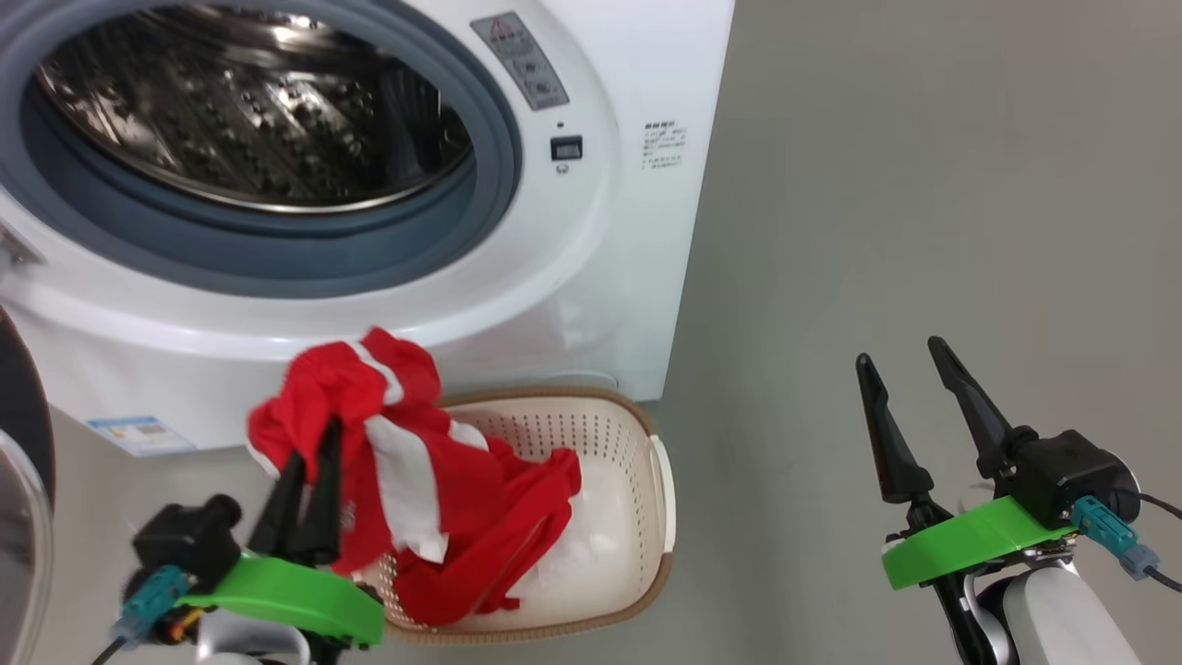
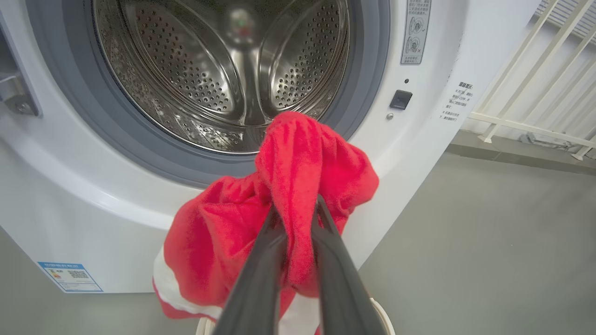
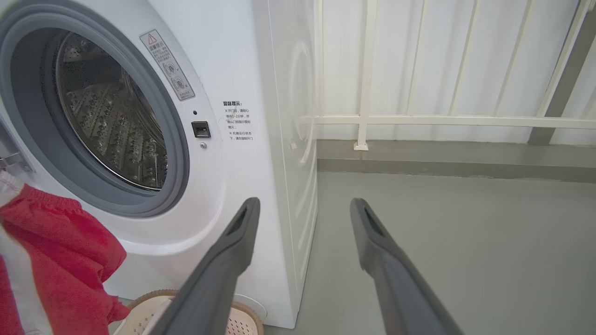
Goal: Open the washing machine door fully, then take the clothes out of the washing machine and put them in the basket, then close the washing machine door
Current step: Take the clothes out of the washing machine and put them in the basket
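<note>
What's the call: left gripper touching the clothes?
Touching. The left wrist view shows the left gripper shut on the clothes, red fabric pinched between its fingers.

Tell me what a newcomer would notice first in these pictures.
The bright red, white-striped fabric clothes stand out, pinched in the left end effector and hanging over the cream perforated plastic basket at lower centre. Above them gapes the white washing machine, its perforated steel drum gleaming.

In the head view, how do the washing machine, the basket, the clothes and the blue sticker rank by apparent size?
1. washing machine
2. basket and clothes: alike in size, clothes nearer the camera, so unranked
3. blue sticker
</note>
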